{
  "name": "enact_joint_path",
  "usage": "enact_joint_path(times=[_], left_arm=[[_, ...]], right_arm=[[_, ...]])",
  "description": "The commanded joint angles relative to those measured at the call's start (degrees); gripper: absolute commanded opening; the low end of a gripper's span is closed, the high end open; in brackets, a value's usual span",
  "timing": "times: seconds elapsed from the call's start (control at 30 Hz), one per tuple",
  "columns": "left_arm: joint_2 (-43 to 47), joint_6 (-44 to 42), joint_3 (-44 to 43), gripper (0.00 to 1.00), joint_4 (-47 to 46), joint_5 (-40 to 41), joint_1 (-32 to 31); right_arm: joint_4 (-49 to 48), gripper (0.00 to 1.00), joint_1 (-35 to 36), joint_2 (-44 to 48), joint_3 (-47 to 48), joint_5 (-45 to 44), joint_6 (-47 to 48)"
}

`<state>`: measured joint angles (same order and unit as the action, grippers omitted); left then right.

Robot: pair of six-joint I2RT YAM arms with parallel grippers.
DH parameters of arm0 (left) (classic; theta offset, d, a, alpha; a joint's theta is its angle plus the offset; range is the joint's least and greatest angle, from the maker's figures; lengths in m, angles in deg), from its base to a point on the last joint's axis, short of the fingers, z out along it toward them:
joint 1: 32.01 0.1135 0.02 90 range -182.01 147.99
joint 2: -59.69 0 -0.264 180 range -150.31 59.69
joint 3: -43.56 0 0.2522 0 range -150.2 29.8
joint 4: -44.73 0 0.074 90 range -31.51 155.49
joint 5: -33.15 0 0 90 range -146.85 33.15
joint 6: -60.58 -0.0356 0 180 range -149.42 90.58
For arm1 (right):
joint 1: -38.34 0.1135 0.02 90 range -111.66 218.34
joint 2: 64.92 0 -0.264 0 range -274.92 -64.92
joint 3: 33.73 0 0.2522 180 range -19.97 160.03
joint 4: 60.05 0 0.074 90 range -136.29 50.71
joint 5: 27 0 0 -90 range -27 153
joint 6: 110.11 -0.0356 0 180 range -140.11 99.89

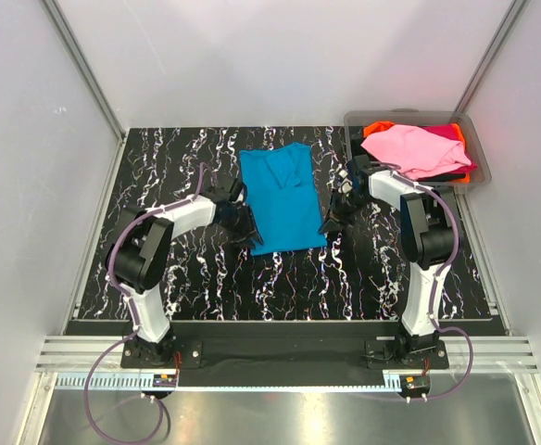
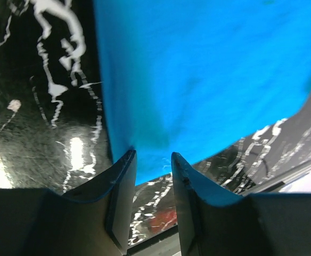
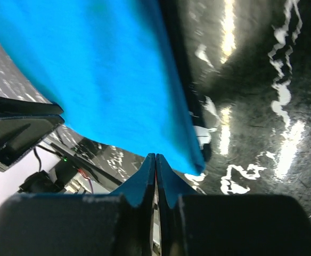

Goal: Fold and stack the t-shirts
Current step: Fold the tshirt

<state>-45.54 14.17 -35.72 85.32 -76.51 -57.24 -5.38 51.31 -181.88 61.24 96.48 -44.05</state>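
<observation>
From above, shows the turquoise t-shirt (image 1: pixel 283 199), sides folded in, mid-table between the left gripper (image 1: pixel 245 228) and right gripper (image 1: pixel 333 221) at its near corners, and a pink t-shirt (image 1: pixel 409 148) heaped in the bin (image 1: pixel 400 115) far right. Left wrist: shows fingers (image 2: pixel 121 181) apart, tips at the near hem. Right wrist: shows fingers (image 3: pixel 142 184) pressed together at the hem; cannot tell whether cloth sits between.

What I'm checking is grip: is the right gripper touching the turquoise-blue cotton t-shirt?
Touching. Right wrist view: the right gripper is shut on the turquoise-blue cotton t-shirt, at its hem.
</observation>
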Motion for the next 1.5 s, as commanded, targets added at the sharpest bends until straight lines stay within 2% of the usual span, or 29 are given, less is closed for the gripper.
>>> enact_joint_path(times=[0.0,0.13,0.3,0.43,0.57,0.7,0.8,0.9,1.13,1.33,1.47], left_arm=[[-0.7,0.4,2.2,0.37,-2.4,0.5,-0.4],[0.0,0.7,5.4,0.37,-3.4,1.1,-1.1],[2.3,1.7,10.8,0.37,-3.8,1.6,-3.6],[8.7,4.4,16.5,0.37,-5.0,0.6,-7.6],[16.5,6.7,20.8,0.38,-4.8,0.6,-10.1],[23.5,7.8,21.5,0.41,-2.8,0.7,-10.1],[24.5,6.0,18.0,0.42,-0.8,1.1,-10.0],[21.0,3.3,12.4,0.43,0.3,1.6,-9.0],[7.9,-0.9,-0.7,0.42,-0.1,0.2,-0.2],[-3.5,-4.0,-14.0,0.45,-2.1,-1.6,5.1],[-9.9,-3.0,-19.0,0.45,-4.7,-3.3,7.0]], right_arm=[[-2.7,0.07,0.3,0.2,-3.0,-1.6,1.1],[-4.0,0.07,0.5,0.8,-7.0,-3.0,1.0],[-6.2,0.08,1.0,6.8,-16.8,-5.3,-3.0],[-7.9,0.09,2.5,16.1,-27.1,-6.1,-5.7],[-7.3,0.11,3.0,23.7,-31.7,-7.8,-5.2],[-2.6,0.2,3.0,26.9,-28.9,-9.8,-2.7],[-1.4,0.27,3.0,26.5,-24.4,-10.4,-1.2],[-1.2,0.3,3.0,23.4,-19.3,-10.4,-0.4],[0.7,0.35,2.9,11.5,-4.8,-11.0,0.0],[0.9,0.34,3.0,5.2,2.4,-10.1,-1.4],[0.9,0.31,3.1,3.0,5.3,-10.4,-2.9]])
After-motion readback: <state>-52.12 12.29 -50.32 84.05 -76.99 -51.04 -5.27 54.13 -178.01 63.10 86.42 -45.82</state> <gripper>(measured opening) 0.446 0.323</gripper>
